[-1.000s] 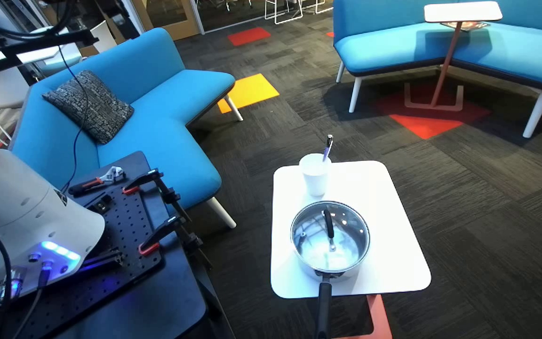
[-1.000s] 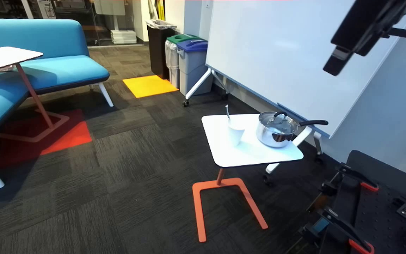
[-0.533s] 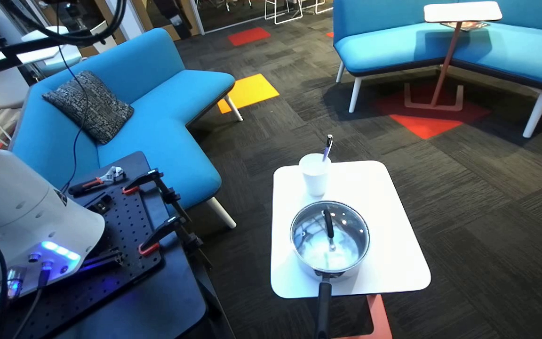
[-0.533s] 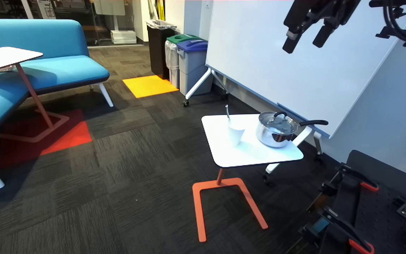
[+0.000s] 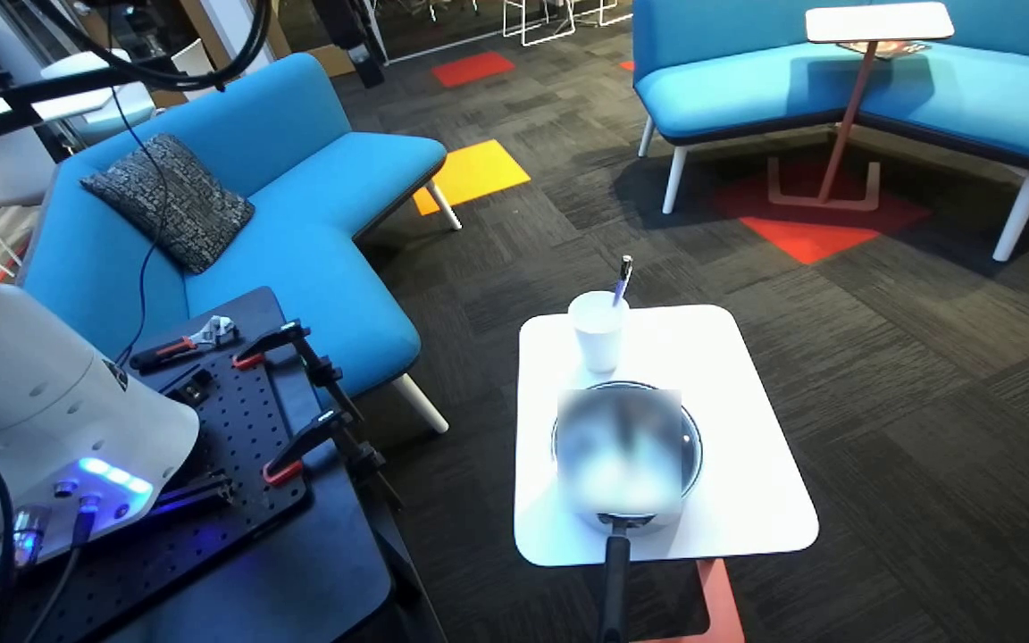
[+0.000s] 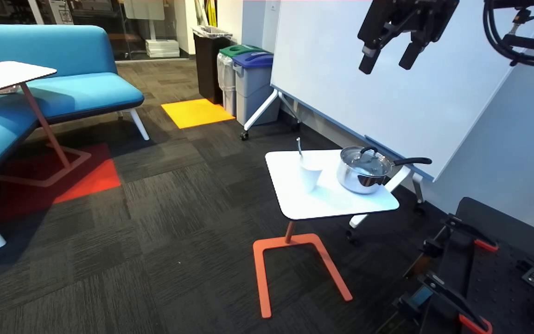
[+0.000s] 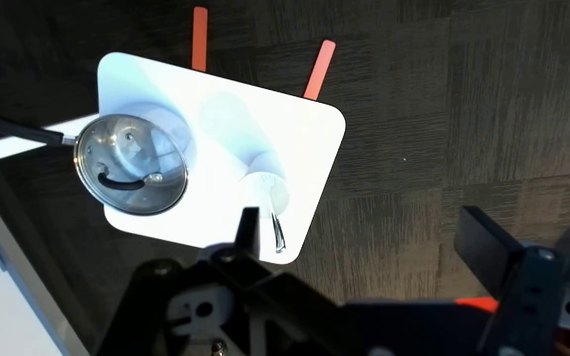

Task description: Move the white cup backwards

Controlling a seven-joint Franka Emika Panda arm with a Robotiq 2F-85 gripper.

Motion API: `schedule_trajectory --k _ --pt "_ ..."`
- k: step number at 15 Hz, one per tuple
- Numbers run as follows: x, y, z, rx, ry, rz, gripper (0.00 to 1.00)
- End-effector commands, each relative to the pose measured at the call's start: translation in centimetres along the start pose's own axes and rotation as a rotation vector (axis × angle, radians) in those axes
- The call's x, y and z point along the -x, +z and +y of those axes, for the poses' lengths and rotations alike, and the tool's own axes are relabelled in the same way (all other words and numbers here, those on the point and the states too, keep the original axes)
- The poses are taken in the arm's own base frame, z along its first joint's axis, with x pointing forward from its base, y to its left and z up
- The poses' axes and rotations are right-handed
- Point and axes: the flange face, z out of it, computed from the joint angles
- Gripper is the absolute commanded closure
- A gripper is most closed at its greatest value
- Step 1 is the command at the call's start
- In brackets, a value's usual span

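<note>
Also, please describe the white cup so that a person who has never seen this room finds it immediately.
In an exterior view, find the large whiteboard; in front of it stands a white-topped table with an orange base. On that table, the white cup stands beside a silver pot. It is the narrow one, without lid or handle, with a thin stick poking out.

A wheeled whiteboard (image 6: pixel 332 69) stands in front of a pale blue wall (image 6: pixel 503 162), near green- and blue-lidded bins (image 6: pixel 257 88), while two angled blue sofas (image 5: pixel 291 263) and a white-topped side table (image 5: pixel 879 21) stand on dark grey tiled carpet (image 5: pixel 925 357) with yellow and red patches (image 5: pixel 481 174).
</note>
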Motion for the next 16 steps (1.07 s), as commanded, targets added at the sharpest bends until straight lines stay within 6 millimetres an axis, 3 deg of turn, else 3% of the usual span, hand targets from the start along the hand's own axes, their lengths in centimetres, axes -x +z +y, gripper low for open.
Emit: schedule_trajectory --k 1,7,11,12,13,16 --pt "-5.2 3.5 2.3 -0.077 0.170 -0.071 0.00" --pt "-13.2 13.3 5.8 -0.159 0.486 -0.110 0.00" --pt "-15.4 21.0 7.0 -0.150 0.704 -0.118 0.00" --pt "-15.6 22.2 7.1 -0.145 0.759 -0.118 0.00" --pt "-14.3 20.4 7.5 -0.142 0.665 -0.123 0.00" --pt "-15.0 23.2 7.5 -0.126 0.723 -0.132 0.00"
